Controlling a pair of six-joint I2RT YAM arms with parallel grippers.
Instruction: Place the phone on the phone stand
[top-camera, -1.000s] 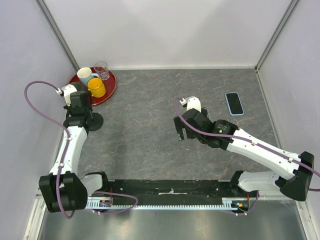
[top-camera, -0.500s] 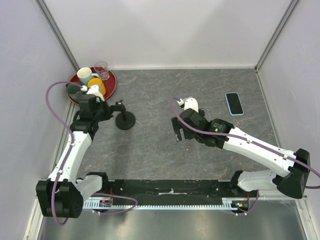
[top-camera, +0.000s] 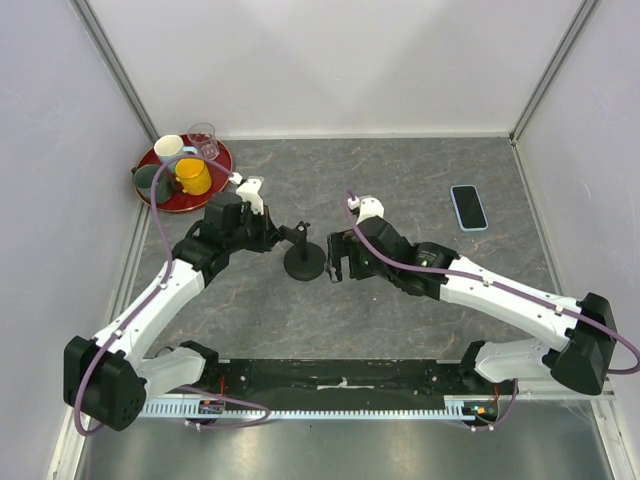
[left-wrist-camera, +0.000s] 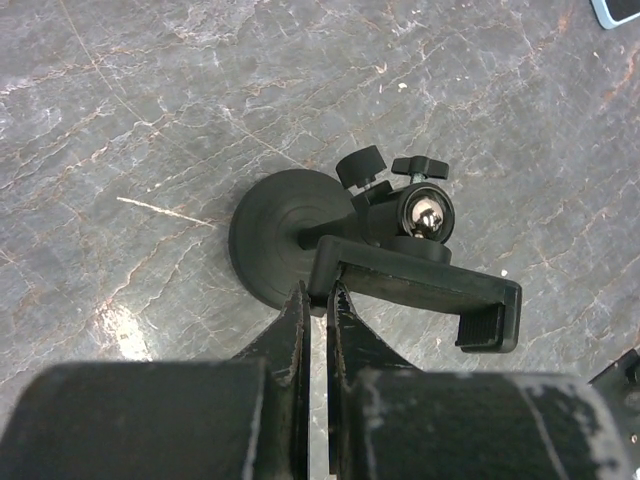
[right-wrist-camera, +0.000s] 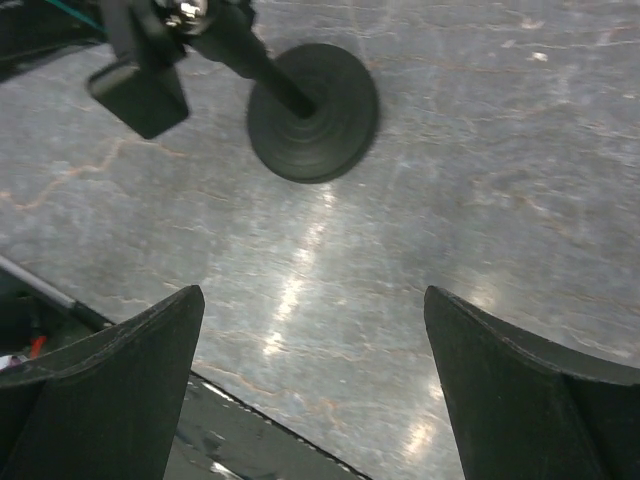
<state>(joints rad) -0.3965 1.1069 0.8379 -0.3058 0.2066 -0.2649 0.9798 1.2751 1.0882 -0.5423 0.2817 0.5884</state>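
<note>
My left gripper (left-wrist-camera: 318, 298) is pinched almost closed on the phone stand (left-wrist-camera: 280, 235), gripping its cradle arm.
Probably holding it mid-table, within both arms' reach. My right gripper (right-wrist-camera: 315, 340) gapes empty at the stand's 3 o'clock. The phone (top-camera: 468, 206) lies flat, well apart at 2 o'clock.

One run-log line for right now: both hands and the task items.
left hand: shut on phone stand cradle | stand: centre of table | right hand: open, empty, beside stand | phone: flat on table, far right, not yet placed
</note>
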